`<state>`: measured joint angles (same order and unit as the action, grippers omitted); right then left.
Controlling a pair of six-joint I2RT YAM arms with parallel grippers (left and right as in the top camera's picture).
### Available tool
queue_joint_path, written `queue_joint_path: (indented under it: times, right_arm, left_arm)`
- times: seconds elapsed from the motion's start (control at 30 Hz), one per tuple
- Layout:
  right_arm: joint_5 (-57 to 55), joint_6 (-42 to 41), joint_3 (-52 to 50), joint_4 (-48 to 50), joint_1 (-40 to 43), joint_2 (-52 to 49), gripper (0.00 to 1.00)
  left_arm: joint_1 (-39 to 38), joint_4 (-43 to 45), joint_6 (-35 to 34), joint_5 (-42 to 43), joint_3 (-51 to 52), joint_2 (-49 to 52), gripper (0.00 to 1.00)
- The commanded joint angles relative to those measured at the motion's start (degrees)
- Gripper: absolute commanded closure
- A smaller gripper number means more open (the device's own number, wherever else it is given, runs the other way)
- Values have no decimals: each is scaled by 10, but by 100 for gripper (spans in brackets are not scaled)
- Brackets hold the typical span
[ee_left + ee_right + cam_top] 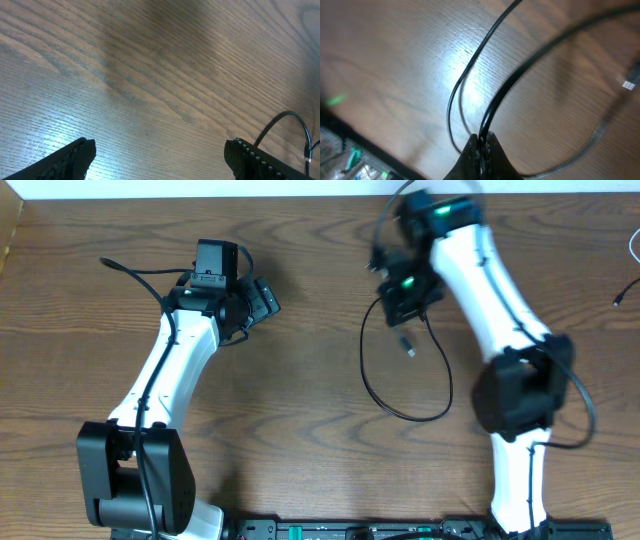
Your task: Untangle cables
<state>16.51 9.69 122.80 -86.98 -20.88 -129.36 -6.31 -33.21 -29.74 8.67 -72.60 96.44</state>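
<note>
From my station I see the right gripper (400, 292) near the far edge of the wooden table (300, 380), its fingers clenched on a thin black cable (365, 375). In the right wrist view the two fingertips (479, 150) are pressed together with the cable pinched between them, and two strands rise away from the pinch over the wood. From that grasp the cable drops toward me in one wide open loop lying on the table, between the two arms but much closer to the right one. Its small plug end (408, 346) sits inside the top of the loop, just below the gripper; in the wrist view it is only a blur at the right edge. The left gripper (255, 298) is well apart from the loop, on the left half of the table, jaws spread wide and holding nothing, with bare wood grain showing between its fingertips (75, 157). A second thin dark strand (625, 292) pokes in at the table's right edge, away from both grippers.
</note>
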Motion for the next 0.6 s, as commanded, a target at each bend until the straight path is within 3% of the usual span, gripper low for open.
queue_joint_path:
  times: [0.0, 0.4, 0.57]
  right_arm:
    - [-42, -40, 0, 9, -31, -31, 99]
    - [-42, -119, -2, 30, -85, -67, 77]
    - [-54, -165, -11, 38, -92, -67, 55]
  left_arm:
    - [1, -2, 10, -3, -4, 2, 12]
    - [1, -2, 10, -3, -4, 2, 12]
    - [1, -2, 10, -3, -4, 2, 12]
